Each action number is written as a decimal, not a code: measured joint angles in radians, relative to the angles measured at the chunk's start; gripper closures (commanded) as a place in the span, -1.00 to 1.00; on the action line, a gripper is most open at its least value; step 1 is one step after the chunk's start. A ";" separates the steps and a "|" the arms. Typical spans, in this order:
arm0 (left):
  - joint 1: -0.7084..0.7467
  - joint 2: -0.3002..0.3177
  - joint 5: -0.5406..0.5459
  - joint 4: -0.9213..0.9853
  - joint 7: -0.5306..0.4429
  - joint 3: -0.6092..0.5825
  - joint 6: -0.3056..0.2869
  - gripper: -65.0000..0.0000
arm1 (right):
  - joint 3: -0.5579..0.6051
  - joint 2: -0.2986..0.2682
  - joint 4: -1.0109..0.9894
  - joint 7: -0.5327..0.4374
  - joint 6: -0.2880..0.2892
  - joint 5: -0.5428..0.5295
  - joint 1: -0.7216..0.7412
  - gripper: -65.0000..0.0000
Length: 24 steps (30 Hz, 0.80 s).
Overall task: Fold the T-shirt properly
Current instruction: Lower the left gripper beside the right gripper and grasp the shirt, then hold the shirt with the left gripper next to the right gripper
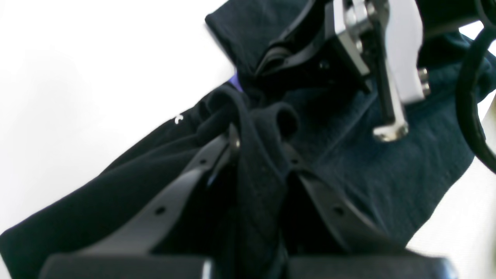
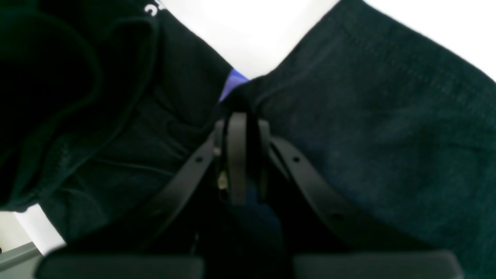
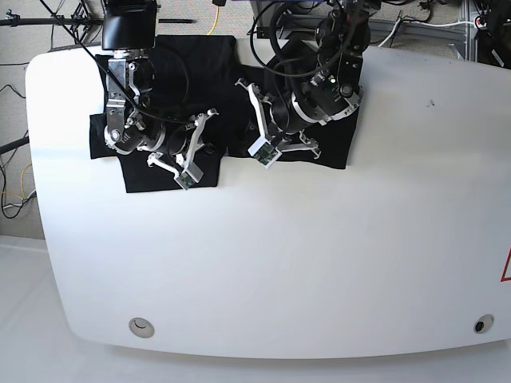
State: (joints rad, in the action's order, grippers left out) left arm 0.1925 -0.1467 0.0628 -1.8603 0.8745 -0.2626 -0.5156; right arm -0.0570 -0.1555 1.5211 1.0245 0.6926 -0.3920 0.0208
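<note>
Black T-shirt (image 3: 172, 76) lies along the white table's (image 3: 319, 255) far edge, long axis left-right; left gripper (image 1: 260, 145) and right gripper (image 2: 237, 116) each pinch its cloth.

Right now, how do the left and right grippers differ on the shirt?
Left gripper pinches a raised fold of the T-shirt with the right arm's wrist in its view; right gripper pinches cloth beside a purple sliver of print, no arm in view. Both are shut on the T-shirt.
</note>
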 measured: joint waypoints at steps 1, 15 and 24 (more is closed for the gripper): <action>0.001 0.000 0.001 0.011 -0.002 0.000 0.000 1.00 | 0.000 0.000 0.000 0.000 0.000 0.000 0.000 0.88; 0.004 0.001 -0.006 0.190 -0.098 0.000 0.003 1.00 | 0.000 0.000 0.000 -0.002 0.000 0.000 -0.002 0.88; -0.010 0.003 -0.004 0.208 -0.105 -0.016 0.004 0.12 | 0.000 0.000 0.000 -0.003 0.000 0.000 -0.002 0.88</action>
State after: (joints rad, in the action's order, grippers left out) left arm 0.1829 -0.1440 0.0589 -1.6520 0.7692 -0.2783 -0.5117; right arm -0.0570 -0.1558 1.5211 1.0218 0.6926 -0.3923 0.0189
